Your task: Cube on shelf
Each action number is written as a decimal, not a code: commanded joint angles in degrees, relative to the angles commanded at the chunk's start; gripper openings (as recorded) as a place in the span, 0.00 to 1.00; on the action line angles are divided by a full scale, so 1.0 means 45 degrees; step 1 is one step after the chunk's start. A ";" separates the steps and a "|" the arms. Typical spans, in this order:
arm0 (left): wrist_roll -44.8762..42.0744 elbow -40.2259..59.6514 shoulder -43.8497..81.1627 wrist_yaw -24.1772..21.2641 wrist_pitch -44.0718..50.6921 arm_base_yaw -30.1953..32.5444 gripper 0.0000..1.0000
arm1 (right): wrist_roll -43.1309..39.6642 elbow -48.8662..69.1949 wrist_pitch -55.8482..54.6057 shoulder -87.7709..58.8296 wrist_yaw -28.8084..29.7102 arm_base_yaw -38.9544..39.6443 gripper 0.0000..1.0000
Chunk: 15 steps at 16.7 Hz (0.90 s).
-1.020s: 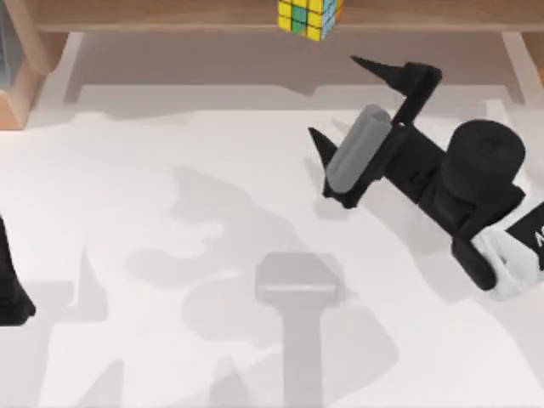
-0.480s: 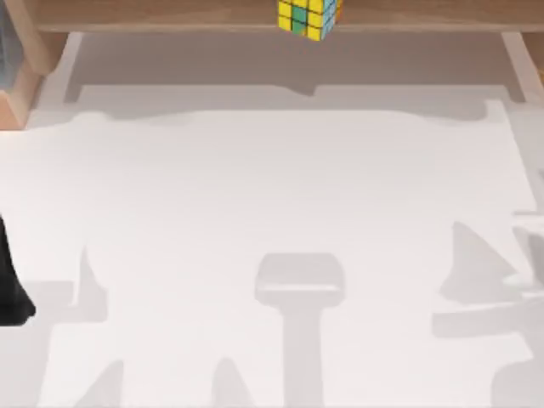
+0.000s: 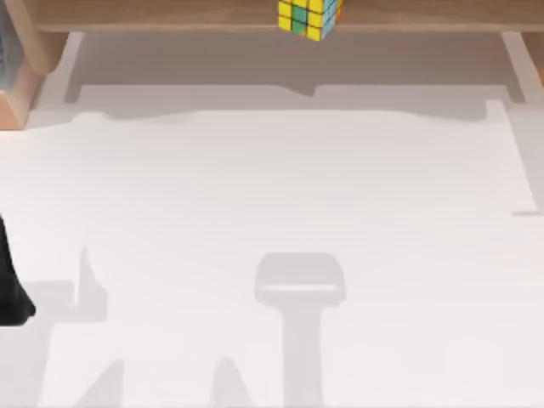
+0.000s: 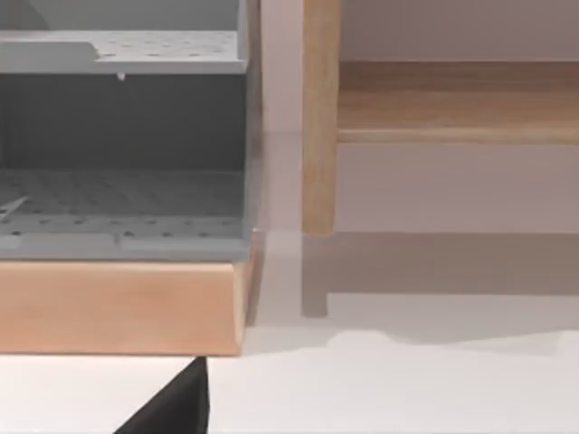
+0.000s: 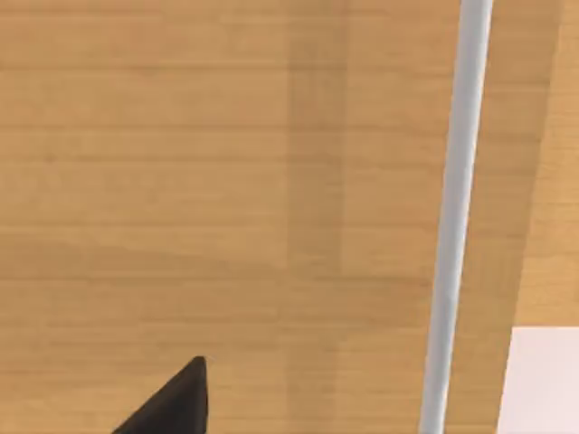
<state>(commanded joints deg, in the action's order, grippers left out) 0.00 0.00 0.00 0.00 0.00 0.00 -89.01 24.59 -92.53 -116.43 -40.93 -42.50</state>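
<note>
One cube (image 3: 309, 18) sits on the shelf (image 3: 170, 15), well apart from my left arm (image 3: 12, 289); finger states I cannot tell.

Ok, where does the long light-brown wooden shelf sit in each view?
Top view: the long light-brown wooden shelf runs along the far edge, with the yellow, green and orange puzzle cube on it.
Left wrist view: its board meets an upright wooden support, next to a grey rack.
Right wrist view: light-brown wood grain close up; I cannot tell whether it is the shelf.
Shared landmark: the white table.
</note>
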 joint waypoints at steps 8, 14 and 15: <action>0.0000 0.0000 0.0000 0.0000 0.0000 0.0000 1.00 | 0.0019 0.0438 0.0293 -0.0145 0.0308 0.0233 1.00; 0.0000 0.0000 0.0000 0.0000 0.0000 0.0000 1.00 | 0.0009 0.1068 0.0715 -0.0364 0.0752 0.0674 1.00; 0.0000 0.0000 0.0000 0.0000 0.0000 0.0000 1.00 | 0.0009 0.1068 0.0715 -0.0364 0.0752 0.0674 1.00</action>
<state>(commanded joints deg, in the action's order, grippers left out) 0.00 0.00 0.00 0.00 0.00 0.00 -88.97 29.40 -89.32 -118.07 -37.55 -39.47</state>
